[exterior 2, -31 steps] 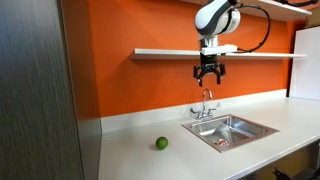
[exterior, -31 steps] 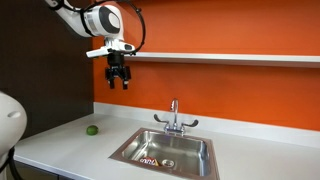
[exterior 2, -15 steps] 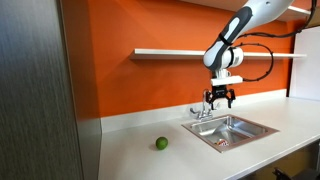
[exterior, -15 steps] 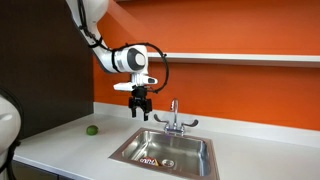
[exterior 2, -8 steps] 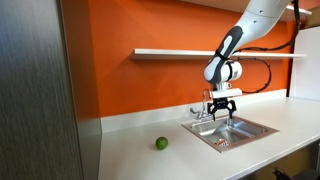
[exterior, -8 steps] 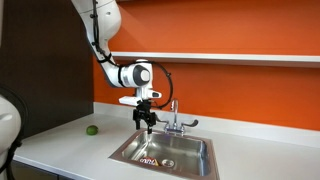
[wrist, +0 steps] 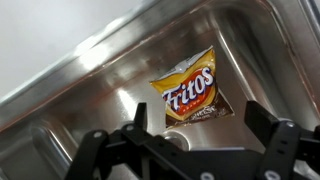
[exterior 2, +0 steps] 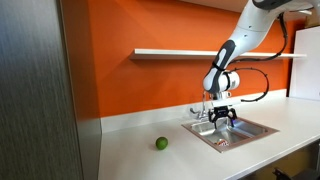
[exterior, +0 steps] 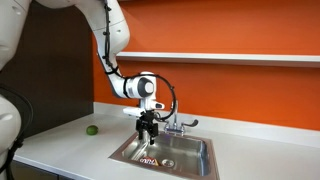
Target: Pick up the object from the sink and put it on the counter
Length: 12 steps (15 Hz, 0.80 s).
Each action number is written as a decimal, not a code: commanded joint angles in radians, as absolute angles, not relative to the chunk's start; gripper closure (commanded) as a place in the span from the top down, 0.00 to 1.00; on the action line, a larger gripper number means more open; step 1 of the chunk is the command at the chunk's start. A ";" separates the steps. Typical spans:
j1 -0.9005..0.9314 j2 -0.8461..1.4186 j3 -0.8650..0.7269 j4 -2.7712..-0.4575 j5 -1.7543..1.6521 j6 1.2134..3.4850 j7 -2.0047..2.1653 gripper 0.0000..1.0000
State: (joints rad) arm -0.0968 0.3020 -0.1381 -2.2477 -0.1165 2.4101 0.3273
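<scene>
My hand (exterior: pixel 148 136) hangs over the sink (exterior: pixel 195 152), spread wide and empty. The packet (wrist: pixel 192 92) lies flat on the sink floor below my fingers, near the drain. A green ball (exterior: pixel 91 129) rests on the tabletop (exterior: pixel 60 148), well apart.

The pale worktop (exterior: pixel 55 147) bears a small green ball (exterior: pixel 91 129), well apart from the tool (exterior: pixel 148 136), and the steel sink (exterior: pixel 124 150) set in beneath the tool.
</scene>
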 commanded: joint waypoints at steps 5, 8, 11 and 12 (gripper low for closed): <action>-0.076 0.423 -0.147 -2.176 -0.065 2.430 0.331 1.00; -0.074 0.457 -0.150 -2.155 -0.054 2.431 0.331 1.00; -0.074 0.491 -0.151 -2.130 -0.043 2.438 0.331 1.00; -0.076 0.503 -0.152 -2.121 -0.040 2.441 0.330 1.00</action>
State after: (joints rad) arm -0.0856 0.4624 -0.1394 -2.1621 -0.0640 2.4318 0.3273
